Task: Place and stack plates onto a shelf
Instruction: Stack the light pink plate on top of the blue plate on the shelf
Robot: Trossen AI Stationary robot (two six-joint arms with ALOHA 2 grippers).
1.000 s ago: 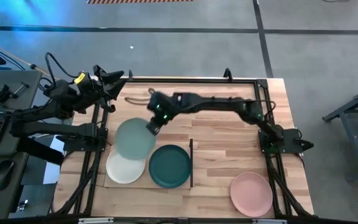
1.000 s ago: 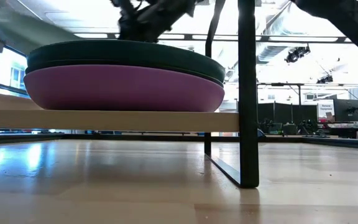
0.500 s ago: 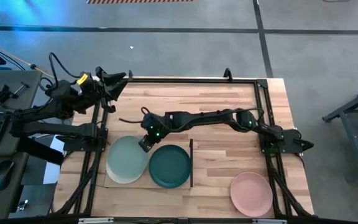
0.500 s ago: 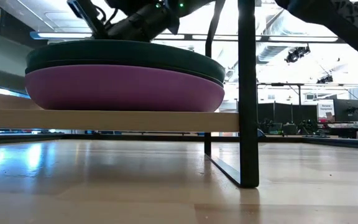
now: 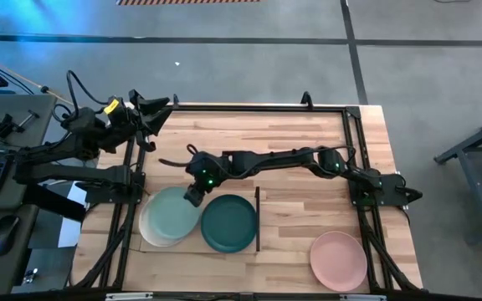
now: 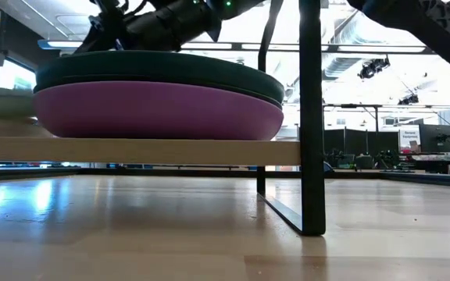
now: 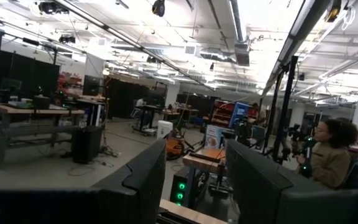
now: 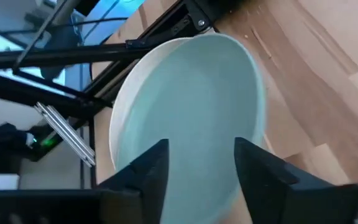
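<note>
The pale mint plate (image 5: 167,216) (image 8: 191,106) lies off-centre on the white plate (image 5: 147,237), on the left half of the shelf (image 5: 199,249). My right gripper (image 5: 192,197) (image 8: 197,149) is at the mint plate's far right rim, its fingers apart. Beside it on the shelf, the dark teal plate (image 5: 228,222) sits on the purple plate (image 6: 158,113). The pink plate (image 5: 338,259) lies on the table at the near right. My left gripper (image 5: 159,104) (image 7: 194,155) waits open off the table's far left corner. My right gripper reaches the mint plate's rim (image 8: 194,186) slanting down from the table's far right. Its fingers (image 8: 157,165) stand apart at either side of that rim. I cannot tell whether they touch it. The plate rests off-centre on the white plate.
The shelf stands raised on a black frame with an upright leg (image 6: 311,117); its dark strip (image 5: 258,219) runs along its right edge. A black frame (image 5: 132,167) borders the table. A loose cable (image 5: 182,134) lies at the far left. Bare tabletop spreads far and right.
My right gripper has gone down and toward the table's near left with the mint plate. The plate was raised and overlapping the white plate's far side; it now lies off-centre on top of the white plate.
</note>
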